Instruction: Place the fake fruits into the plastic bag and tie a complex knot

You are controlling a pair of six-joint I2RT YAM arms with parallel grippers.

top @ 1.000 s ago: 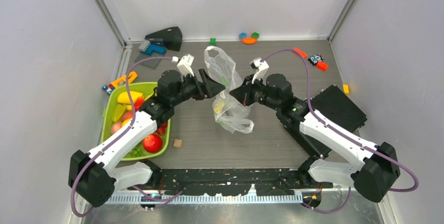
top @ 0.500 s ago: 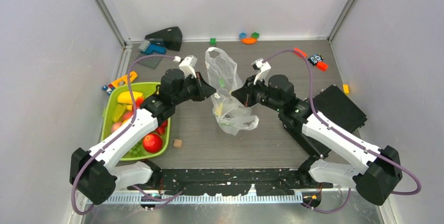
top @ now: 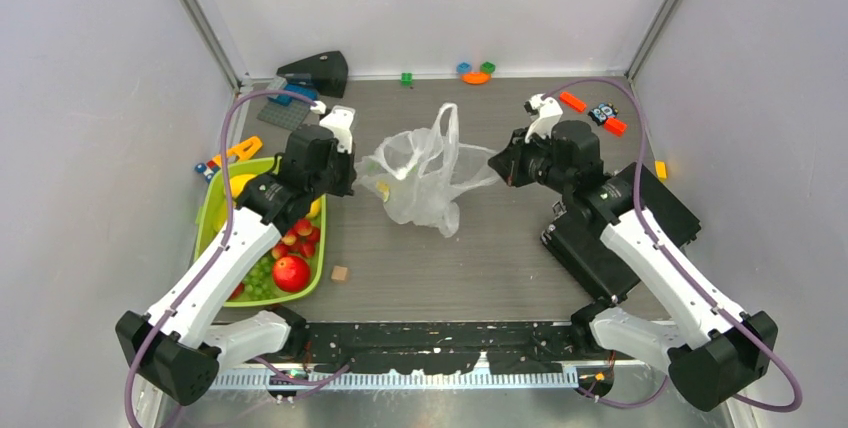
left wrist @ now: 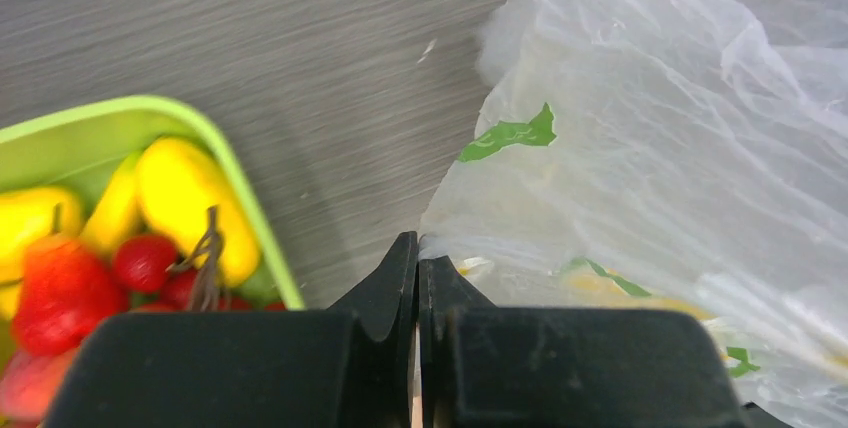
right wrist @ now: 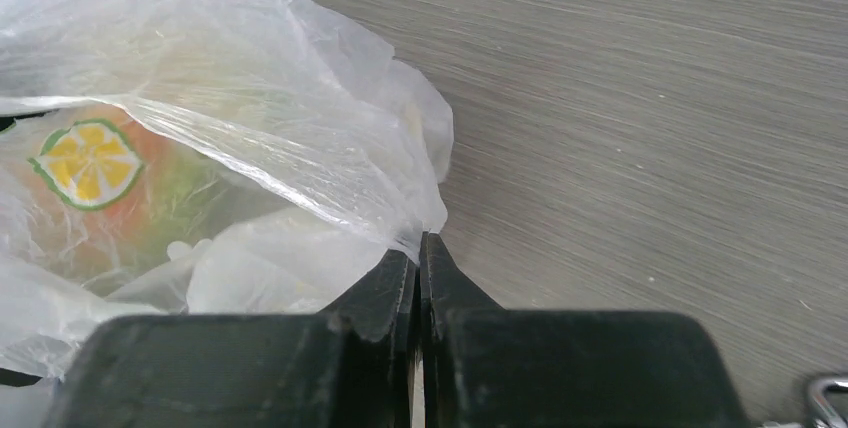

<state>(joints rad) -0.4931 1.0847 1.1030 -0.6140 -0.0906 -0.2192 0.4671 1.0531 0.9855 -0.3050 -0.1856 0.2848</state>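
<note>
The thin whitish plastic bag [top: 420, 176] is stretched sideways at mid-table, one handle loop [top: 447, 128] sticking up. My left gripper [top: 354, 174] is shut on the bag's left edge [left wrist: 470, 248], film pinched at its tips [left wrist: 418, 248]. On the opposite side my right gripper [top: 497, 166] is shut on a fold of the bag [right wrist: 300, 118], film nipped at its tips [right wrist: 420, 246]. A yellowish shape [left wrist: 610, 288] shows through the film. Fake fruits lie in the lime-green tray [top: 212, 213]: a red apple [top: 291, 272], grapes [top: 258, 278], strawberries [left wrist: 60, 283], a lemon [left wrist: 185, 198].
A black wedge [top: 318, 70] and toy bricks [top: 476, 72] sit by the back wall. Orange and blue pieces [top: 598, 113] and a yellow brick [top: 660, 170] lie at right. A black box [top: 640, 218] is under the right arm. A small brown cube [top: 340, 273] is near the tray.
My left gripper closed on the bag's left edge. Both arms then drew apart, left going left and right going right, pulling the bag from a narrow upright shape into a wide one.
</note>
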